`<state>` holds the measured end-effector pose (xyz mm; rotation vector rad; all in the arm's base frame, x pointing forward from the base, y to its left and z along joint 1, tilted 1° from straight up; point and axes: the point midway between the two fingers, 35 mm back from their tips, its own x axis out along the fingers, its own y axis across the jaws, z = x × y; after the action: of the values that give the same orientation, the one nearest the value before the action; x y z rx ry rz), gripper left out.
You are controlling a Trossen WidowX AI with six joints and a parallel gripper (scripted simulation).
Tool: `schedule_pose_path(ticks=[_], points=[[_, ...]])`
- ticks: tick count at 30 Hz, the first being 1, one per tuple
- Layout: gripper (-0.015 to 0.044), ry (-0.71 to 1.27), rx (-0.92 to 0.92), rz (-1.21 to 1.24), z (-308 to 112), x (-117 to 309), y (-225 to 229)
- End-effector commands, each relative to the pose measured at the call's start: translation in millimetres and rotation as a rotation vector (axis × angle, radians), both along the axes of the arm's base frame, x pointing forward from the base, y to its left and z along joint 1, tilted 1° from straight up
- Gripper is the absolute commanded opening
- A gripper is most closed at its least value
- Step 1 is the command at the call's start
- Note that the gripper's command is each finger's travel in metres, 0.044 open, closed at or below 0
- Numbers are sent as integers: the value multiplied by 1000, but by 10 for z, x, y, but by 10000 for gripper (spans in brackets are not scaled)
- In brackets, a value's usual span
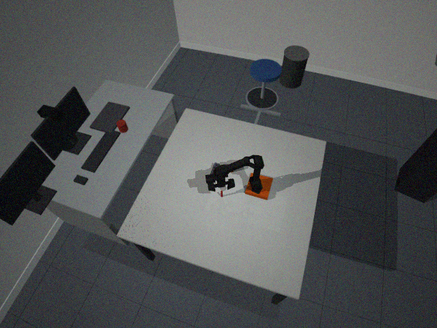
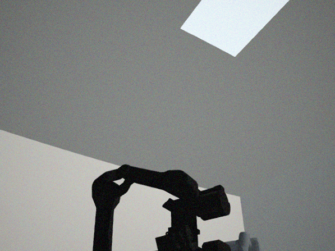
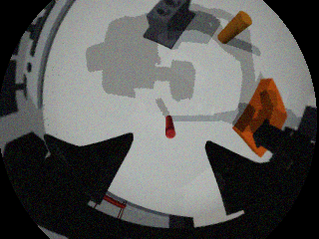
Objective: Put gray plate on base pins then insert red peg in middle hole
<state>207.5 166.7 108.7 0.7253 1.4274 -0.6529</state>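
Note:
The gray plate (image 3: pixel 170 15) is at the top of the wrist view, on the darker base (image 3: pixel 159 39). Two of its holes show; its far end is cut off, and whether it lies fully flat is hard to tell. In the top view the arm mostly hides both. The red peg (image 1: pixel 221 193) (image 3: pixel 169 126) stands upright on the table, apart from the base. My gripper (image 1: pixel 221 184) (image 3: pixel 169 140) is open and empty, pointing down above the peg, with the peg showing between its spread fingers in the wrist view. The exterior view shows the arm, with the fingertips out of view.
An orange-yellow cylinder (image 3: pixel 235 27) stands beside the base. The arm's orange mounting plate (image 1: pixel 267 192) (image 3: pixel 273 102) is to the right of the peg. The white table (image 1: pixel 212 240) borders a desk (image 1: pixel 141 102) with monitors and a red cup (image 1: pixel 121 126).

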Motion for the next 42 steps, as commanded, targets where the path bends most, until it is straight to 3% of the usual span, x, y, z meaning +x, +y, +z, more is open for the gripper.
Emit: schedule_pose_path(ticks=[1,35,42], points=[[440,1,-3,-3,-64,4,3],[440,2,-3,-3,-592,17,9],[256,2,-3,-3,-592,17,9]])
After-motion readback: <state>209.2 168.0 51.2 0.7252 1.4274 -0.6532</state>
